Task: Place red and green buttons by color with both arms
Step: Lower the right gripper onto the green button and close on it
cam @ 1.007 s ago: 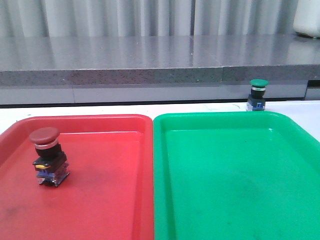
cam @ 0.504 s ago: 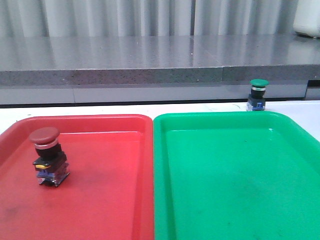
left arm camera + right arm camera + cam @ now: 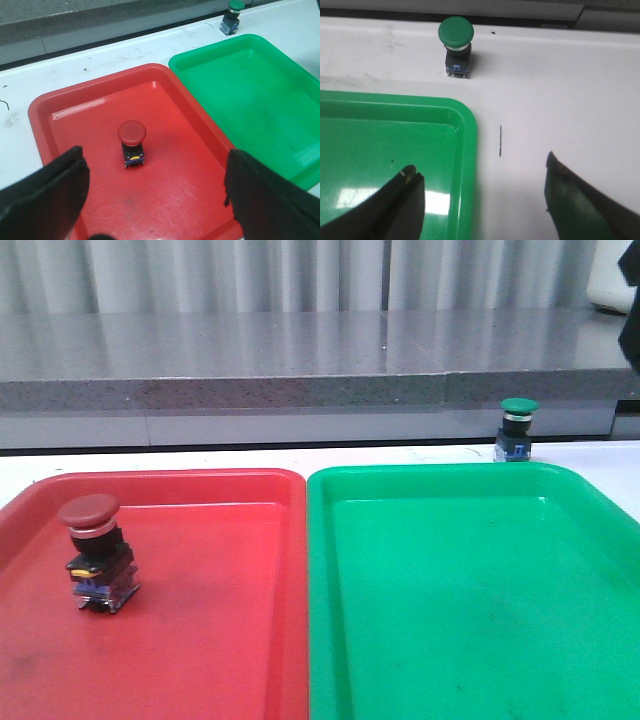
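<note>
Hovering nearest the camera, the left pincer (image 3: 155, 200) is spread wide and empty above the red tray (image 3: 200, 660). Standing upright inside that tray, ahead of the pincer and between its fingers (image 3: 45, 195), the red button (image 3: 95, 550) is already sitting on its matching colour. Lying just beside it, the green tray (image 3: 470, 640) is holding nothing. The right pincer (image 3: 480, 200) is likewise released, straddling the green tray's far corner. Standing upright on the white bench (image 3: 560, 90), just past the tray's far rim, the green button (image 3: 517, 430) is waiting ahead of the right pincer, offset toward the tray side; the right arm is judged nearer.
</note>
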Motion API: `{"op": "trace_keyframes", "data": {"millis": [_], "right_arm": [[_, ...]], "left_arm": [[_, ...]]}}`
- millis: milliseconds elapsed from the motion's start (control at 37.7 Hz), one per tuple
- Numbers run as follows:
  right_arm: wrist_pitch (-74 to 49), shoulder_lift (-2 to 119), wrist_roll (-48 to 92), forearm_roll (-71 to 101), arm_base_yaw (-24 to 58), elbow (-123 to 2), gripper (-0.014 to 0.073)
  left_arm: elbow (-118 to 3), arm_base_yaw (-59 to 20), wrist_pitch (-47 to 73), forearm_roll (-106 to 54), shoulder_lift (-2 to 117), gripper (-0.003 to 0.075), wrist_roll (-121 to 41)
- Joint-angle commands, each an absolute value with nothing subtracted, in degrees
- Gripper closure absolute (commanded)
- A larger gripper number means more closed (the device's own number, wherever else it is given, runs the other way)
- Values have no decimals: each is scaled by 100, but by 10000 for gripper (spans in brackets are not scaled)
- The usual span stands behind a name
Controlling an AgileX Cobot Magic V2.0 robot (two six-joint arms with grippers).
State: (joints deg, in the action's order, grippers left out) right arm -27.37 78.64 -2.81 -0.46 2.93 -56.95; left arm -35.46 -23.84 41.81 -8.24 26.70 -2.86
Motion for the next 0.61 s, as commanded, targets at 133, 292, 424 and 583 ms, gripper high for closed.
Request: {"op": "trace_keyframes", "data": {"millis": [133, 292, 424, 583], "right_arm": [[-2369, 8966, -238, 0, 279, -6780, 67], [-2404, 9889, -207, 216, 279, -7629, 67], [-2551, 10620, 162, 521, 279, -8402, 67], [-2679, 11315, 579, 1071, 279, -9230, 67]], "left_arm": [[-3695, -2438, 3772, -891, 2700, 174, -271], [-3695, -2438, 3772, -891, 2700, 174, -271], [-3695, -2438, 3772, -891, 2700, 174, -271], [-3695, -2438, 3772, -891, 2700, 174, -271]]}}
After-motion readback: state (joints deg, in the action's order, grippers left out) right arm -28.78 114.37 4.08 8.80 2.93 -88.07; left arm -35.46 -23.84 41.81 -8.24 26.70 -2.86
